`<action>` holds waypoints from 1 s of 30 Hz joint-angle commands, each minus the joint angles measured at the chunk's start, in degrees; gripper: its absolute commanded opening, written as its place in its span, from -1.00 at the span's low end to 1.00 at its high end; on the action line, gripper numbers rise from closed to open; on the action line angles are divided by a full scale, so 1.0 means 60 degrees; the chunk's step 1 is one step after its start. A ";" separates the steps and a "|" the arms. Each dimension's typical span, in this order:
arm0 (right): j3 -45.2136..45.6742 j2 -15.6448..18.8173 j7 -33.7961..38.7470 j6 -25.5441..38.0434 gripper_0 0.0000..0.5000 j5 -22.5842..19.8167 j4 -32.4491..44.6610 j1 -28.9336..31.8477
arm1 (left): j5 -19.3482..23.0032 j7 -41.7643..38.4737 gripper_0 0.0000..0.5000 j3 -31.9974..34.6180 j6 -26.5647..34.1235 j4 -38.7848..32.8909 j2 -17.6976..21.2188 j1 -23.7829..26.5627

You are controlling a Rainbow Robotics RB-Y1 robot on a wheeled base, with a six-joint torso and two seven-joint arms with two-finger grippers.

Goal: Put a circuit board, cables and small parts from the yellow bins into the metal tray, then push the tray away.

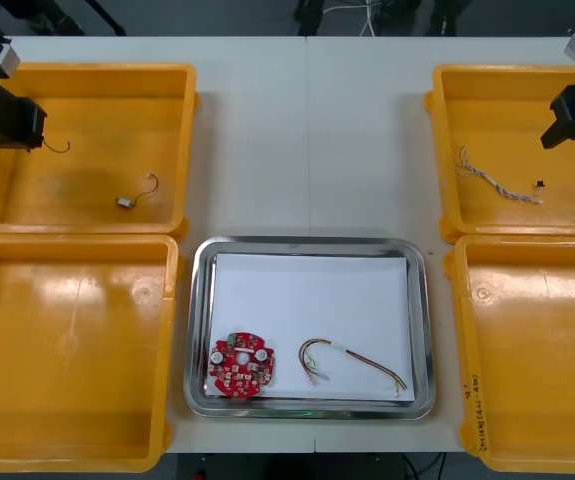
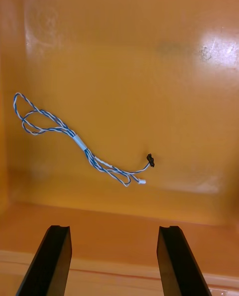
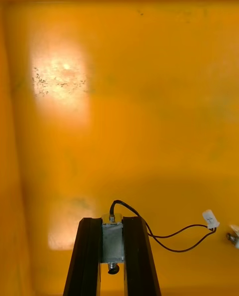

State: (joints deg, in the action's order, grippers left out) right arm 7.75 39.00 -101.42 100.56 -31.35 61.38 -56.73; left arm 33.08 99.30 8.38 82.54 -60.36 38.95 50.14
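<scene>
Left hand (image 3: 113, 222) clamps boxy metal part (image 3: 113, 242); right hand (image 2: 113, 229) gapes near twisted cable (image 2: 79, 142).

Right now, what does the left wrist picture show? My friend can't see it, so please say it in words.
The left gripper is shut on a small metal part, held between its two black fingers. A thin black cable curls from the part to a white plug. Behind them is the shiny floor of a yellow bin.

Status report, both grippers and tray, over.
Left gripper shut on small metal part over far left yellow bin. Right gripper open above twisted blue and white cable. Tray holds circuit board, red and yellow cable. Nothing blocking.
</scene>
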 commanded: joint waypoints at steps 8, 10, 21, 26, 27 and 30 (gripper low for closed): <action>-0.0266 -0.0230 -0.2814 -0.0955 1.00 -0.0048 -0.0987 -0.0931 | 0.0170 -0.1198 -1.00 0.0200 0.2430 -0.3476 0.0247 -0.0857; -0.0309 -0.0303 -0.3136 -0.1116 1.00 -0.0004 -0.1001 -0.0946 | 0.0185 -0.1286 -1.00 0.0200 0.2753 -0.3900 0.0159 -0.0945; -0.1188 -0.0669 -0.4308 -0.2010 1.00 0.0128 -0.1089 -0.0960 | 0.0229 -0.2384 -1.00 -0.0122 0.3881 -0.5995 -0.0573 -0.1355; -0.1188 -0.0801 -0.5055 -0.2435 1.00 0.0128 -0.1602 -0.0946 | 0.0229 -0.3190 -1.00 -0.0547 0.3983 -0.6610 -0.0896 -0.1473; -0.1188 -0.0816 -0.5172 -0.2478 1.00 0.0128 -0.1705 -0.0946 | 0.0229 -0.3293 -1.00 -0.0606 0.3998 -0.6684 -0.0954 -0.1487; -0.1188 -0.0889 -0.5436 -0.2640 1.00 0.0040 -0.2027 -0.0946 | 0.0170 -0.3600 -1.00 -0.0811 0.4056 -0.6976 -0.1115 -0.1575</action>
State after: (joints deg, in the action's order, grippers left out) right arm 0.79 34.35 -132.49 85.64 -31.06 50.10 -59.37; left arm 34.08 82.61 5.43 106.21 -99.18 33.74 41.39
